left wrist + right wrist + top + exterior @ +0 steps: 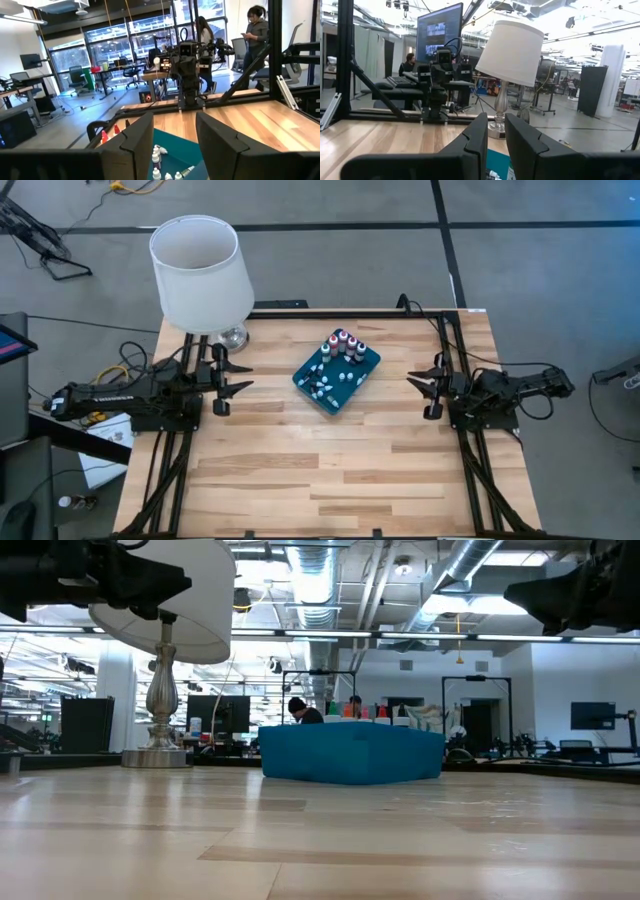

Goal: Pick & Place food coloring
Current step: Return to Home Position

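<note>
The food coloring, several tiny bottles, sits in a teal tray (305, 382) at the table's middle. Some bottles (346, 346) stand upright at the tray's far end. Others (327, 381) lie flat on its floor. In the low view the coloured tops (356, 712) show above the tray wall (350, 755). My left gripper (243, 377) hovers open at the table's left and points at the tray; its wrist view shows lying bottles (156, 161) between its fingers (175, 117). My right gripper (415, 380) hovers at the right with a narrow empty gap (496, 116).
A table lamp with a white shade (200, 270) stands on its silver base (160, 752) at the far left corner. Black frame rails (340, 313) run along the table's far and side edges. Bare wood lies in front of the tray. People stand in the room beyond (257, 22).
</note>
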### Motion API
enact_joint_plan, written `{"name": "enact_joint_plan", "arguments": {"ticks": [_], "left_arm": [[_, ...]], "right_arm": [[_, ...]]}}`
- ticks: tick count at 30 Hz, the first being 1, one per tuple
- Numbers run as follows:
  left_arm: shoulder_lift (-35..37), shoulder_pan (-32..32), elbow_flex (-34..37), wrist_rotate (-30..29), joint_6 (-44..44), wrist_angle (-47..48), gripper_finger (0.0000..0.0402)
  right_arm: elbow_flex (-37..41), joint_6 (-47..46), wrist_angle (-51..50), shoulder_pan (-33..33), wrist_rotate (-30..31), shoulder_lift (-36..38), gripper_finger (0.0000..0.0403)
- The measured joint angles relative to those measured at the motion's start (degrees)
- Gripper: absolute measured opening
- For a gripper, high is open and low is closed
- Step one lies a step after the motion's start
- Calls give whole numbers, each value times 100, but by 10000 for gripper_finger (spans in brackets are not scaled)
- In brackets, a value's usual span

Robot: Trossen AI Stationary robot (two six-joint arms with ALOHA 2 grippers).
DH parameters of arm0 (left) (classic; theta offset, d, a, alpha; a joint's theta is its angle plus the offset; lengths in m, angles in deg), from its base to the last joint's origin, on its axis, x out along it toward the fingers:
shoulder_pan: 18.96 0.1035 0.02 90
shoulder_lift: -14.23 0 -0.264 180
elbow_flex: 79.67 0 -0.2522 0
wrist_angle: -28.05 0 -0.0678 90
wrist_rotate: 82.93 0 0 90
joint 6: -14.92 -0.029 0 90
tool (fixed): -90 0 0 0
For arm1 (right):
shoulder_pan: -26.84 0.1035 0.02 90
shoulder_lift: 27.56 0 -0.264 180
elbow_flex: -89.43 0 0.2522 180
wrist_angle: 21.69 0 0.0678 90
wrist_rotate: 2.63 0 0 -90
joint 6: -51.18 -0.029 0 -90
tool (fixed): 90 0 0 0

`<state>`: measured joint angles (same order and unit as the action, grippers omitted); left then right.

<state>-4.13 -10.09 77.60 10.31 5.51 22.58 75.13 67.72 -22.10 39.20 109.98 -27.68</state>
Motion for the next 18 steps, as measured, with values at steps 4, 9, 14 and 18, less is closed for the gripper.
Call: {"name": "enact_joint_plan", "arguments": {"ticks": [4,9,14,18], "left_arm": [[255,0,0,0,2,279,142],[600,0,209,43,329,140,142],[973,-4,819,21,576,-526,142],[1337,-18,828,81,689,-318,142]], "right_arm": [[0,-3,3,0,-13,0,59],[0,-9,58,0,-13,0,59],[0,-9,54,0,-13,0,59],[2,-47,55,0,-13,0,59]]}}
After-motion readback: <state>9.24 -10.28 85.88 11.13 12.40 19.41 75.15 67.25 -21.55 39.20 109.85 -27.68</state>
